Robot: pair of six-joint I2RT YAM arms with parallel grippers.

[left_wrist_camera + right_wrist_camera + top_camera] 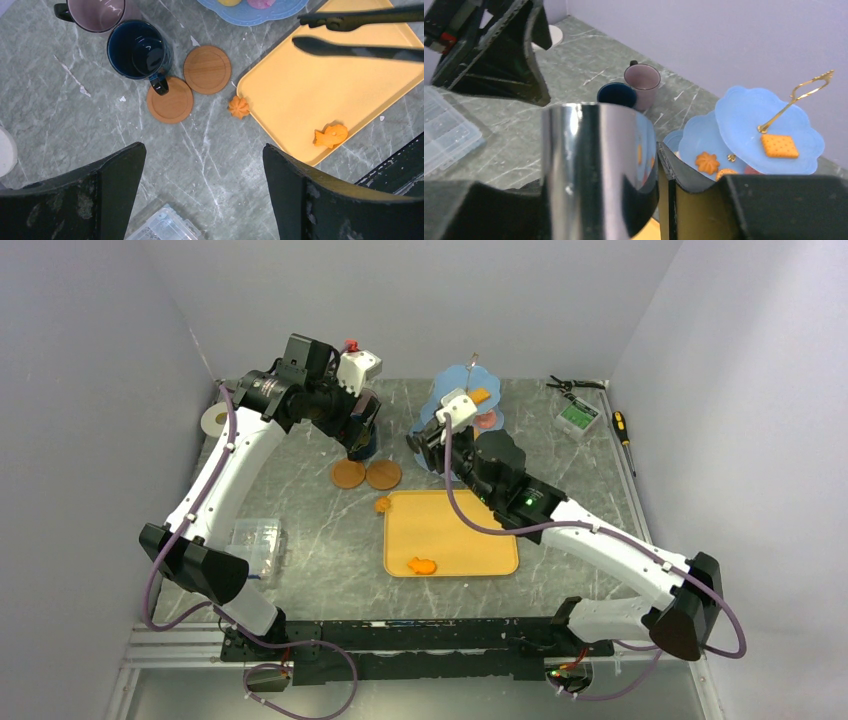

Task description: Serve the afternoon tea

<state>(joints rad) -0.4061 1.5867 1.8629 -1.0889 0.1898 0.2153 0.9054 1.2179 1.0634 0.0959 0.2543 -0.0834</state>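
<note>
well, the label on the small green box (pixel 578 416) by the table's (pixel 300 500) far right corner is too small to read. the left arm (pixel 225 470) reaches toward the far left corner, bent down, left gripper (pixel 202 152) jaws wide above the dark-blue mug (pixel 136 50) and two coasters (pixel 170 100). the right gripper (pixel 599 210) jaws clasp the tongs (pixel 599 150) before the light-blue stand (pixel 744 110) at the far edge.

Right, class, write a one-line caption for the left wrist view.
Open left jaws above a dark-blue mug, two coasters and a tray holding one fish-shaped biscuit, another biscuit lying beside it.
</note>
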